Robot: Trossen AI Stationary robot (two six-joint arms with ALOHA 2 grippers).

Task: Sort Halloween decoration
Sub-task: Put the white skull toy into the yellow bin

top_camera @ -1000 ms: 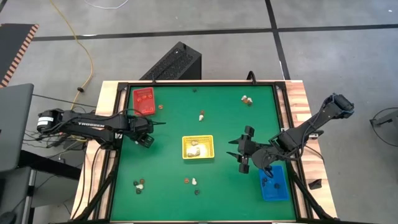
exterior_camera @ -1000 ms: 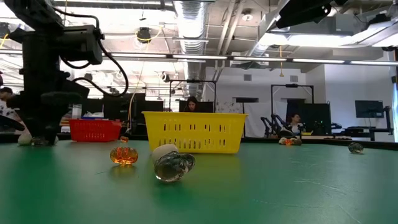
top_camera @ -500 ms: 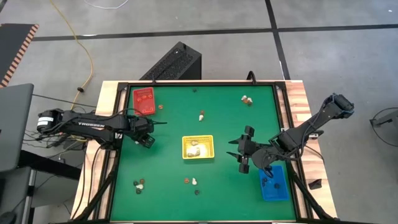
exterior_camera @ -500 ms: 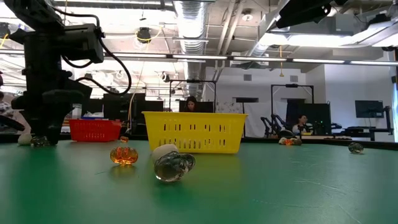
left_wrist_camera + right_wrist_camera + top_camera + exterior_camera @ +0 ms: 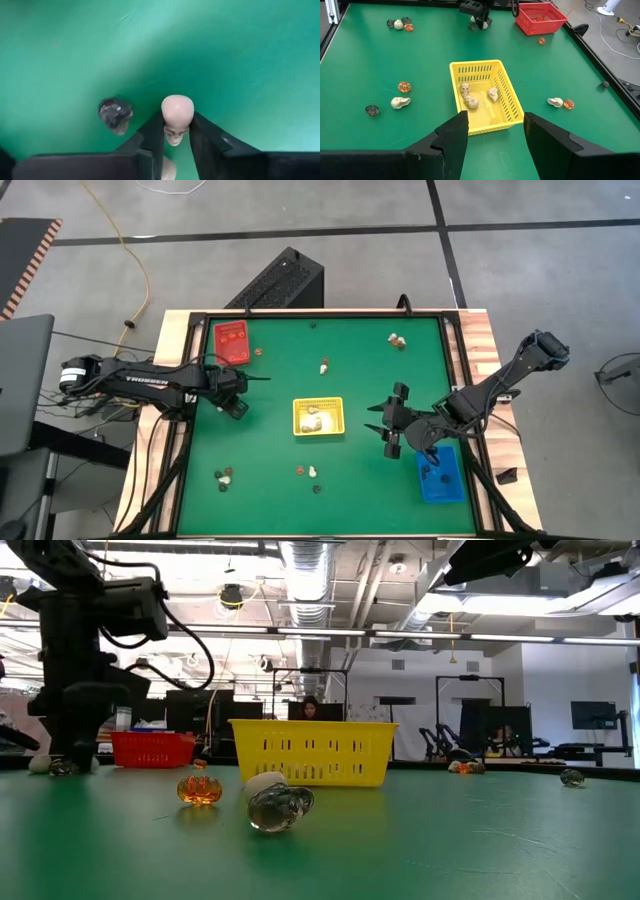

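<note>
Fingers [image 5: 152, 137] of the left end effector [image 5: 176, 136] are pinching a cream-white skull [image 5: 177, 116] between them, low on the green tabletop [image 5: 270, 470] just in front of the red tray [image 5: 231, 341]. A dark glassy trinket [image 5: 115, 112] is lying just beside that skull, untouched. The right end effector [image 5: 493, 132] is hanging spread and empty between the yellow tray [image 5: 487, 95] and the blue tray [image 5: 439, 474], waiting.

Sorting is looking only partly done. The yellow tray is already holding three cream skulls [image 5: 469, 98], and something dark is showing in the blue tray, though what it is cannot be made out. Whether the red tray is holding anything is not clear either.

Plenty is still lying loose on the tabletop: an orange pumpkin [image 5: 541, 41] beside the red tray, a white and orange pair [image 5: 560, 103] off to one side of the yellow tray, another cluster [image 5: 397, 340] near the far edge, a mixed group [image 5: 224, 477] at the near left, and a white, orange and dark set [image 5: 390, 100] near the front. Judging by this, the gripped skull is probably bound for the yellow tray, with most pieces still left to sort.
</note>
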